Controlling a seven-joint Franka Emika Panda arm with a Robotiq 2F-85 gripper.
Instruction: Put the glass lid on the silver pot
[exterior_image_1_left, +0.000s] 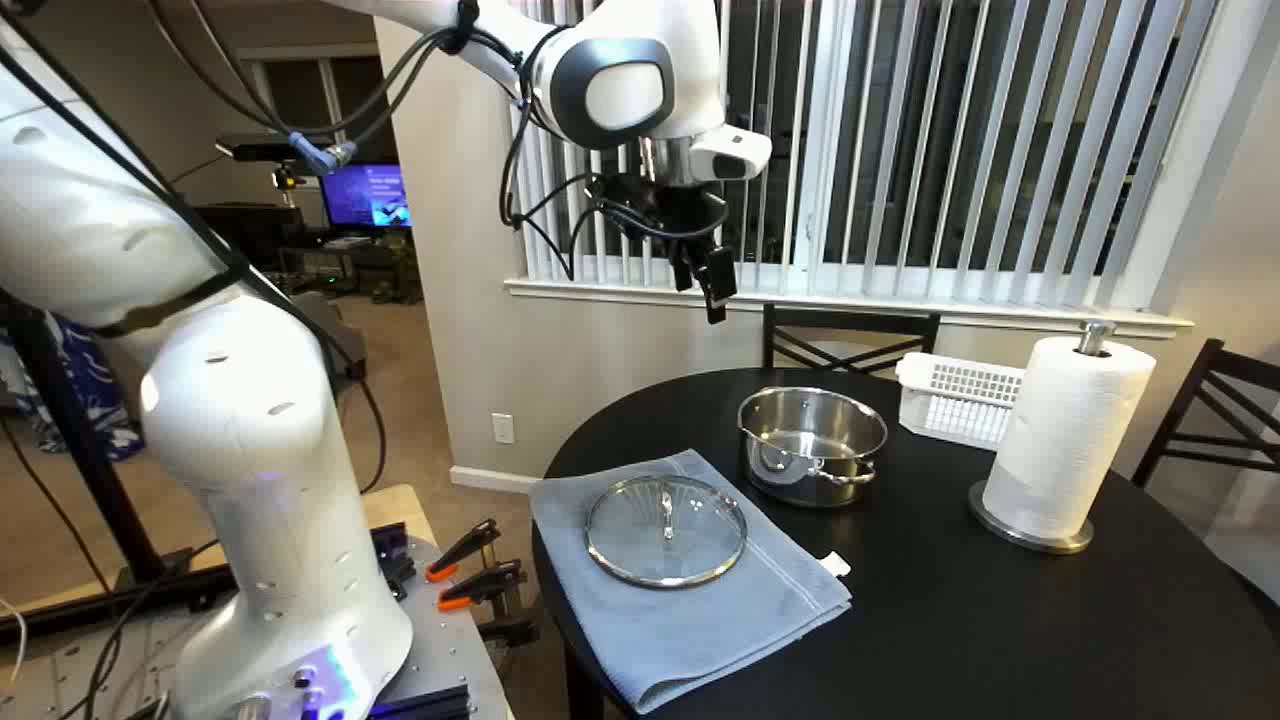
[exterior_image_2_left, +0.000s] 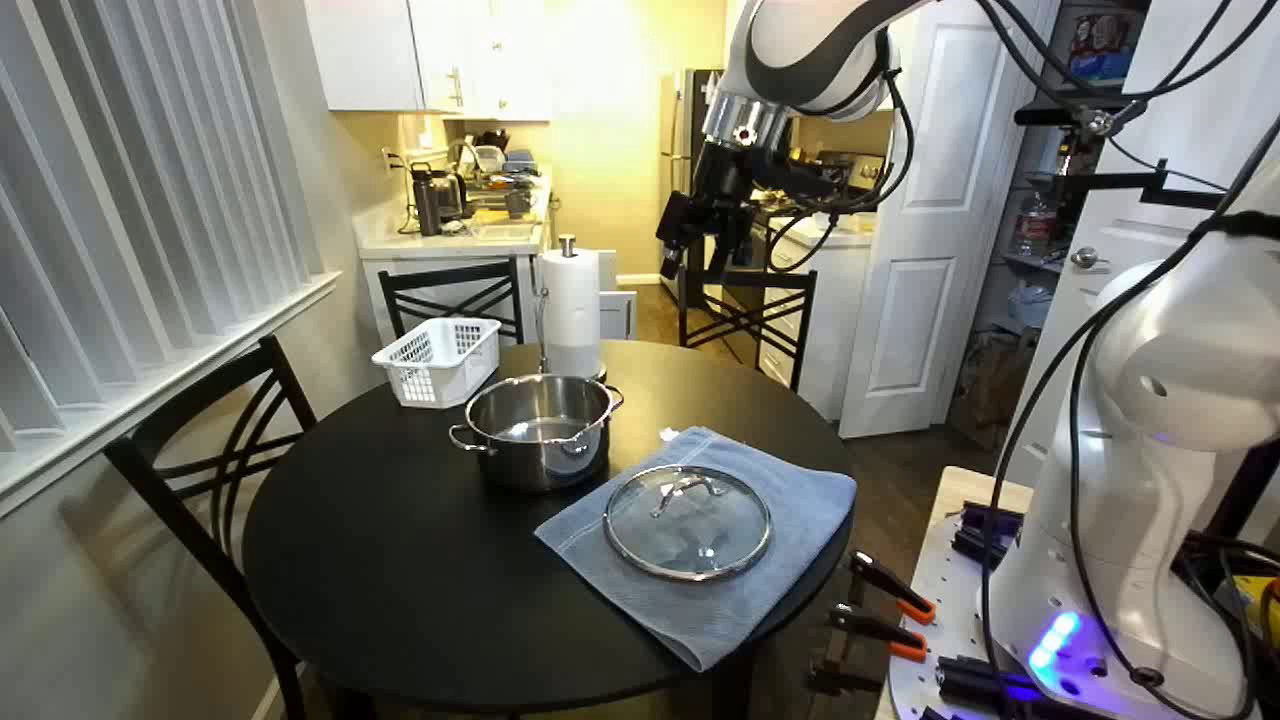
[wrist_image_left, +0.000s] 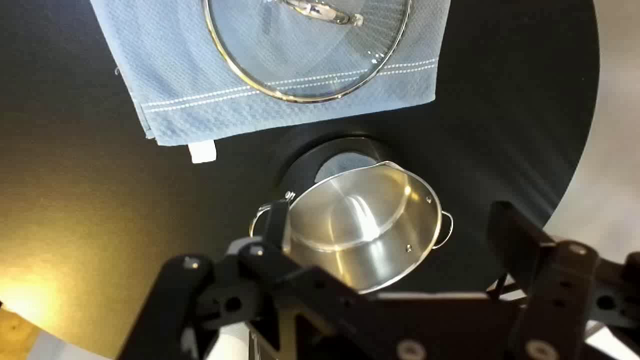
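Because the glass lid (exterior_image_1_left: 652, 545) lies flat on the blue cloth (exterior_image_1_left: 700, 630) at lower centre in an exterior view, its handle (exterior_image_1_left: 667, 508) upward, the grasp looks the likeliest place for trouble. The gripper (wrist_image_left: 390, 215) is spread wide, nothing between its fingers (wrist_image_left: 277, 225), and the wrist view has the handle running out at the top edge; dropping straight down would probably put a finger on the rim of the silver pot (wrist_image_left: 387, 260) at mid-frame. Pinched off-centre, that slick metal arch could let the lid swing or slip, and pressing too low could skid glass and cloth together. Later, a tilted carry might catch one edge on the pot's rim and shove the pot toward the white basket (exterior_image_2_left: 443, 388), left of centre in an exterior view
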